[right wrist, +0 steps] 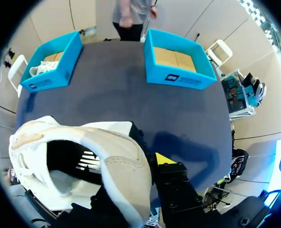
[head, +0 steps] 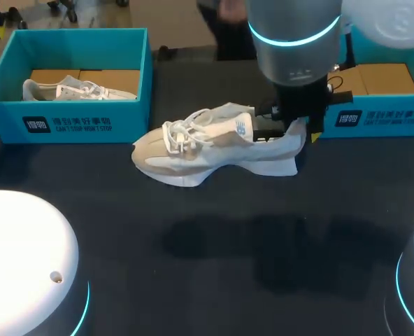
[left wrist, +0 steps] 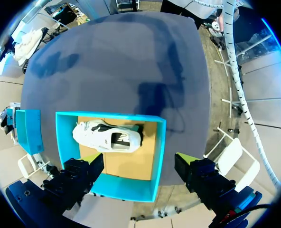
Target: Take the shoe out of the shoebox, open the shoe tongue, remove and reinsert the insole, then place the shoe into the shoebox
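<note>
While the right gripper point(head: 291, 131) clamps the heel of the shoe point(head: 200, 150) at mid-frame, its long axis runs leftward, toe farthest; the left gripper point(left wrist: 139, 170) gapes above the upper-left shoebox point(head: 81, 120).

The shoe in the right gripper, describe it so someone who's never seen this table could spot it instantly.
On the dark table, find the left box and the right box, both blue. Between them the right gripper holds a pale sneaker by its heel. Unlike the twin shoe lying inside the left box, it is outside both.
</note>
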### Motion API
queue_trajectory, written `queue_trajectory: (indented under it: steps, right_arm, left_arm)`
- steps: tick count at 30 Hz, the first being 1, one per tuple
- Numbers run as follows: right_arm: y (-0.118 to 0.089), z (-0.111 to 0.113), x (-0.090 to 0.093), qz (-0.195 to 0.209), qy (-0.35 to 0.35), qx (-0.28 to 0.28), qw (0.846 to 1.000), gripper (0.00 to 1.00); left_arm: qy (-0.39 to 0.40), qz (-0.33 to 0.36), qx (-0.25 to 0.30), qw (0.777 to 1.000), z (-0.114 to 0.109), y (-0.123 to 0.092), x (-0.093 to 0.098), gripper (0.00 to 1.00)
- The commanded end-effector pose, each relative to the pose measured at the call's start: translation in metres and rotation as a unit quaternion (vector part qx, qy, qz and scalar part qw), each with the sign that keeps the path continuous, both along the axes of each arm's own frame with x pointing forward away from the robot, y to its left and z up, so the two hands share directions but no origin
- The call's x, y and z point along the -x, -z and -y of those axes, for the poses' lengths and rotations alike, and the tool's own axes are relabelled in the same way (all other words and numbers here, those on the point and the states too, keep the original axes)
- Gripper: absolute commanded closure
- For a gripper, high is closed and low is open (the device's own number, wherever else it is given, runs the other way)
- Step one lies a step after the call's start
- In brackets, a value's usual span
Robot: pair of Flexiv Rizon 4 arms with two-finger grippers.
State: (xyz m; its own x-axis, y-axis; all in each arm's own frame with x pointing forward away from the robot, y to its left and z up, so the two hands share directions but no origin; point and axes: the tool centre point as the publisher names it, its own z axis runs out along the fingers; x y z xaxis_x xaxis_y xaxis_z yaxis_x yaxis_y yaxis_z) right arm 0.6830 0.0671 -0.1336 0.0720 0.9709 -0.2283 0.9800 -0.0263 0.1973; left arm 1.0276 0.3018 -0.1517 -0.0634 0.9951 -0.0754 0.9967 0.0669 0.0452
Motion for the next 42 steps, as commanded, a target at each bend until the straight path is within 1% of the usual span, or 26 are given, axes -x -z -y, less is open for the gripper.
queue_trajectory:
  steps: [1, 6, 7, 11, 13, 15, 17, 21, 22, 24, 26, 27, 28, 29, 31, 34, 36, 37, 38, 40, 42]
  right_arm:
    - [-0.001, 0.000, -0.001, 0.000, 0.000, -0.001, 1.000, 1.00]
    - [-0.001, 0.000, -0.001, 0.000, 0.000, -0.001, 1.000, 1.00]
    - [0.009, -0.001, -0.003, 0.001, 0.001, -0.014, 1.000, 1.00]
    - [0.038, -0.004, -0.011, 0.019, 0.012, -0.033, 0.999, 1.00]
    - [0.054, -0.005, -0.014, 0.028, 0.003, -0.014, 1.000, 1.00]
    - [0.069, -0.005, -0.016, 0.031, 0.000, -0.034, 0.999, 1.00]
    - [0.085, -0.006, -0.017, 0.022, -0.005, -0.022, 1.000, 1.00]
    - [0.112, -0.006, -0.019, 0.012, -0.006, -0.035, 0.999, 1.00]
    - [0.119, -0.006, -0.020, 0.006, -0.010, -0.024, 1.000, 1.00]
    - [0.131, -0.006, -0.021, 0.009, -0.011, -0.025, 1.000, 1.00]
    - [0.145, -0.006, -0.022, 0.001, -0.015, 0.003, 1.000, 1.00]
    - [0.153, -0.007, -0.023, 0.000, -0.012, 0.006, 1.000, 1.00]
    - [0.159, -0.007, -0.024, 0.005, -0.011, -0.012, 1.000, 1.00]
    - [0.166, -0.007, -0.025, 0.004, -0.008, -0.017, 1.000, 1.00]
    - [0.181, -0.004, -0.026, 0.002, 0.003, -0.011, 1.000, 1.00]
    - [0.198, 0.000, -0.028, 0.006, 0.024, -0.002, 1.000, 1.00]
    - [0.210, 0.003, -0.030, 0.014, 0.034, 0.018, 0.999, 1.00]
    - [0.214, 0.004, -0.031, 0.019, 0.037, 0.018, 0.999, 1.00]
    - [0.219, 0.004, -0.032, 0.019, 0.037, 0.017, 0.999, 1.00]
    - [0.227, 0.004, -0.034, 0.018, 0.027, 0.035, 0.999, 1.00]
    - [0.233, 0.004, -0.037, 0.018, 0.021, 0.030, 0.999, 1.00]
  left_arm:
    - [0.000, 0.001, -0.002, 1.000, 0.000, 0.000, 0.001, 0.00]
    - [0.000, 0.001, -0.002, 1.000, 0.000, 0.000, 0.001, 0.00]
    - [0.000, 0.001, -0.002, 1.000, 0.000, 0.000, 0.001, 0.00]
    - [0.000, 0.001, -0.002, 1.000, 0.000, 0.000, 0.001, 0.00]
    - [0.000, 0.001, -0.002, 1.000, 0.000, 0.000, 0.001, 0.00]
    - [0.000, 0.001, -0.002, 1.000, 0.000, 0.000, 0.001, 0.00]
    - [0.000, 0.001, -0.002, 1.000, 0.000, 0.000, 0.001, 0.00]
    - [0.000, 0.001, -0.002, 1.000, 0.000, 0.000, 0.001, 0.00]
    - [0.000, 0.001, -0.002, 1.000, 0.000, 0.000, 0.001, 0.00]
    - [0.000, 0.001, -0.002, 1.000, 0.000, 0.000, 0.001, 0.00]
    - [0.000, 0.001, -0.002, 1.000, 0.000, 0.000, 0.001, 0.00]
    - [0.000, 0.001, -0.002, 1.000, 0.000, 0.000, 0.001, 0.00]
    - [0.000, 0.001, -0.002, 1.000, 0.000, 0.000, 0.001, 0.00]
    - [0.000, 0.001, -0.002, 1.000, 0.000, 0.000, 0.001, 0.00]
    - [0.000, 0.001, -0.002, 1.000, 0.000, 0.000, 0.001, 0.00]
    - [0.000, 0.001, -0.002, 1.000, 0.000, 0.000, 0.001, 0.00]
    - [0.000, 0.001, -0.002, 1.000, 0.000, 0.000, 0.001, 0.00]
    - [0.000, 0.001, -0.002, 1.000, 0.000, 0.000, 0.001, 0.00]
    - [0.000, 0.001, -0.002, 1.000, 0.000, 0.000, 0.001, 0.00]
    - [0.000, 0.001, -0.002, 1.000, 0.000, 0.000, 0.001, 0.00]
    - [0.000, 0.001, -0.002, 1.000, 0.000, 0.000, 0.001, 0.00]
